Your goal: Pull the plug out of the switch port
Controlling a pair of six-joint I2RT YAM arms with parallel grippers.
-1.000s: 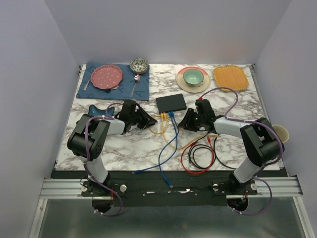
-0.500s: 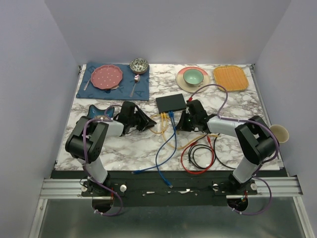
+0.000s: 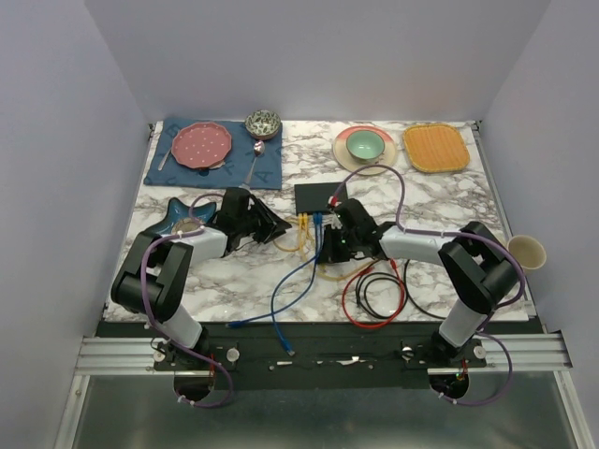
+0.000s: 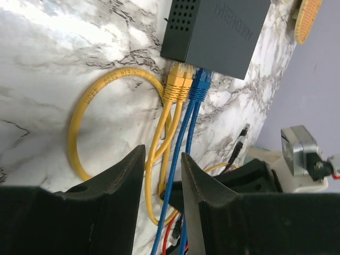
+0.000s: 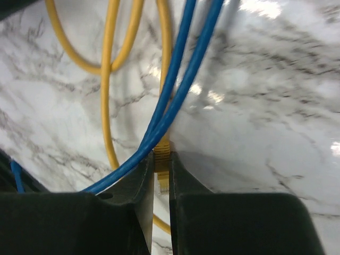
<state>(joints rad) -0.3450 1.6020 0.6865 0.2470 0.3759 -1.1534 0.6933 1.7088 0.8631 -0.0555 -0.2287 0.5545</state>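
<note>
The black switch [image 3: 316, 195] lies mid-table and fills the top of the left wrist view [image 4: 223, 32]. Two yellow plugs [image 4: 178, 85] and two blue plugs [image 4: 201, 85] sit in its near edge. My left gripper [image 3: 277, 226] lies left of the plugs, its jaws [image 4: 163, 154] a little apart with nothing between them; the cables run on the table beyond them. My right gripper [image 3: 328, 245] is below the switch among the cables. In the right wrist view it [image 5: 161, 159] is shut on a yellow plug [image 5: 161, 151] at a yellow cable's end, away from the switch, under two blue cables [image 5: 175, 90].
A dark blue star dish [image 3: 178, 217] lies by the left arm. Red and black cables [image 3: 374, 295] coil near the front right. A blue mat with a pink plate [image 3: 204, 145], a patterned bowl [image 3: 264, 123], a green bowl [image 3: 365, 145] and an orange mat [image 3: 435, 148] line the back. A cup [image 3: 527, 251] stands at the right edge.
My right gripper has moved left and nearer, from beside the switch's right end down onto the cables. The blue cables have swung left. The left gripper has barely moved.
</note>
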